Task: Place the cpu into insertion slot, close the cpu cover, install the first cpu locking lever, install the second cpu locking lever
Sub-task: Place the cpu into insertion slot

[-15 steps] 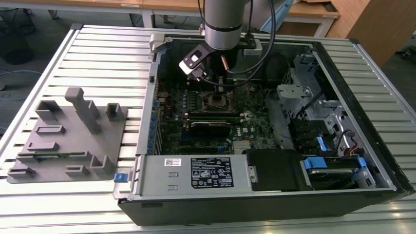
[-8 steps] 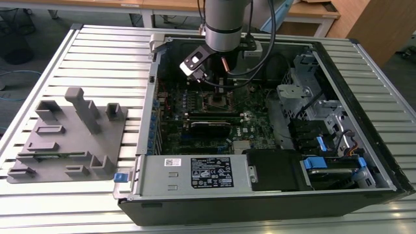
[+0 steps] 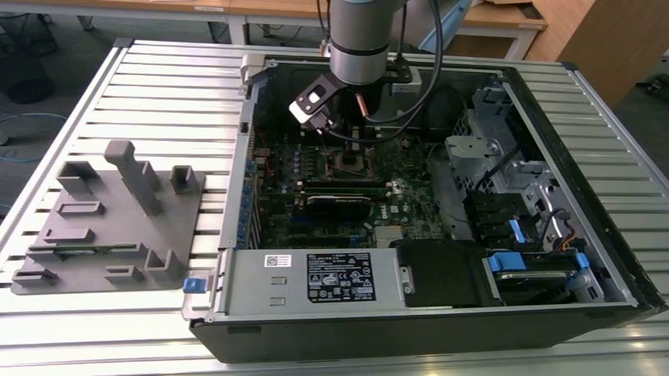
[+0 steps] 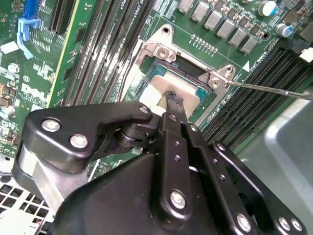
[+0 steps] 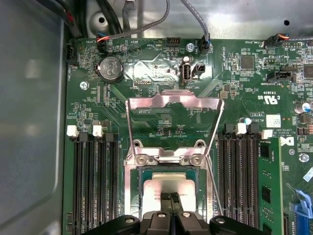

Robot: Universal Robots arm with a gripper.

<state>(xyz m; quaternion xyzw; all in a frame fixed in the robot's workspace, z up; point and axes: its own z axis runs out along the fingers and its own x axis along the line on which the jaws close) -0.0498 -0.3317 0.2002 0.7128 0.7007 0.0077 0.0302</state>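
The cpu (image 5: 155, 183), a square chip with a dull silver top, lies flat in the insertion slot (image 5: 131, 188) on the green board. My gripper (image 5: 171, 198) is shut, with its fingertips together over the middle of the cpu (image 4: 157, 92); whether they touch it I cannot tell. The cpu cover (image 5: 171, 99), a silvery frame with a square cut-out, stands raised at its hinge beyond the slot. A thin wire locking lever (image 5: 213, 183) sticks up beside the slot and also shows in the second wrist view (image 4: 274, 91). In the exterior view the gripper (image 3: 350, 141) hangs just over the slot (image 3: 350, 163).
Long black memory slots (image 5: 95, 181) flank the socket on both sides. A coin battery (image 5: 111, 68) and cables (image 5: 146, 19) lie past the cover. The open case's drive cage (image 3: 522, 204) is at the exterior view's right. A grey fixture (image 3: 115, 211) sits on the table.
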